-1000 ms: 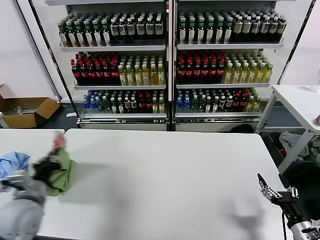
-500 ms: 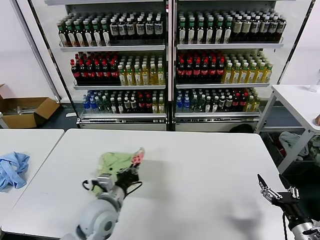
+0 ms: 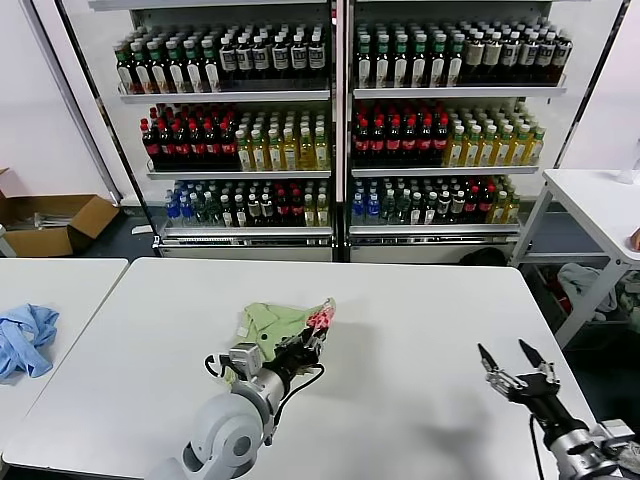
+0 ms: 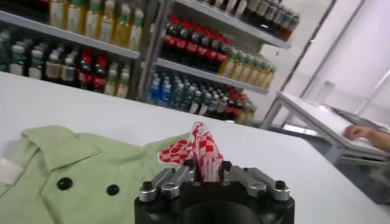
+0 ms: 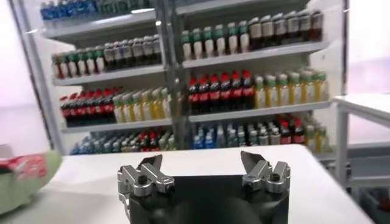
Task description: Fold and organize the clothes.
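Left pincer (image 3: 313,338) clamps polo shirt (image 3: 272,322) at checkered print; right pincer (image 3: 514,368) spread, moving in over the table.

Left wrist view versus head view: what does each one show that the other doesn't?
Only the left wrist view shows the polo shirt's collar and two dark buttons close up, and the left hand pinching the checkered print.

Only the head view shows the right hand open above the table's right edge, the blue cloth on the side table, and the cardboard box.

Both show the shirt on the white table, held by the left hand, with the drink shelves behind.
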`<state>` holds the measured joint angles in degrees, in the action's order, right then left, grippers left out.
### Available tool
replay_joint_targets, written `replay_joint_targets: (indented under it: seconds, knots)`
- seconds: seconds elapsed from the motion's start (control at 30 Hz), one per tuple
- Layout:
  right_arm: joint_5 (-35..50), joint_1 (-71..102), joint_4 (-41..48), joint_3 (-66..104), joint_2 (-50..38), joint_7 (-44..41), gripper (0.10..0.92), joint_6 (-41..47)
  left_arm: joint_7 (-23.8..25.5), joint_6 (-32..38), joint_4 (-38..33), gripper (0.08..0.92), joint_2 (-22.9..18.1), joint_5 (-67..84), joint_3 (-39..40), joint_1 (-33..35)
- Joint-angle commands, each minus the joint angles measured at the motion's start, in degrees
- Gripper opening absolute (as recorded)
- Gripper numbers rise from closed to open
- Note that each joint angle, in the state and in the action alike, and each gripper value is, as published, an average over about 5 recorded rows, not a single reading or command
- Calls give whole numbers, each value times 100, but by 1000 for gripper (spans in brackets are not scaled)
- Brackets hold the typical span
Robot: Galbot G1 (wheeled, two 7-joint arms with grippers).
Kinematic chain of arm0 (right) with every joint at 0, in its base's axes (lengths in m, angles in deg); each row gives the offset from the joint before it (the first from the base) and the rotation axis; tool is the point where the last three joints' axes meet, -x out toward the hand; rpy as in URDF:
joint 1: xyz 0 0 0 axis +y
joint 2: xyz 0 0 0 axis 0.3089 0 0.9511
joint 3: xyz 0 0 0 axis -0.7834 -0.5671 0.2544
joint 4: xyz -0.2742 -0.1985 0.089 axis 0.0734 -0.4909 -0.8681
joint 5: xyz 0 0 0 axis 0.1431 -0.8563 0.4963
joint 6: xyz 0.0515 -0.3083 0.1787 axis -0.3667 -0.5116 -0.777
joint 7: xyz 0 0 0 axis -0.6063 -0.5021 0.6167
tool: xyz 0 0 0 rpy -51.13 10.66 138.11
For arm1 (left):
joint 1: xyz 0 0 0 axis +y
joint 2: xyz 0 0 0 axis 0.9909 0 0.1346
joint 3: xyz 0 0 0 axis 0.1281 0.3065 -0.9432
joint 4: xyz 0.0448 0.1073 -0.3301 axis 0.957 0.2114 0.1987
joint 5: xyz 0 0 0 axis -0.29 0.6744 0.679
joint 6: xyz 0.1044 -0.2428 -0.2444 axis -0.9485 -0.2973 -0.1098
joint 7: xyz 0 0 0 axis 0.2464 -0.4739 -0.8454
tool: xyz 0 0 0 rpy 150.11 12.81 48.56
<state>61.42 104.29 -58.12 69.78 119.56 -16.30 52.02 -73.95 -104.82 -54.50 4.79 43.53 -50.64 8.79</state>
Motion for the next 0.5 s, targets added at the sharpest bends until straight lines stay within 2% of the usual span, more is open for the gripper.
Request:
replay_joint_targets:
  seconds: [0.03,0.23,0.37,0.5]
  knots:
    - [-31,-1033,109,-1365,-367,442,823,844,723,319,-297,410,234,0,-505,206]
    - [-4,-1828,329,-2490,-196,813,823,1237,992,456,-507,584,468,-93,-1158,376]
    - [21,-2121,552,-3197,-167,967,823,1383,1176,622,-353,696,623,-384,-1668,493]
    - [-95,-2335,810,-3742,-91,1128,823,1740,1296,807,-61,796,724,-1325,-2181,625]
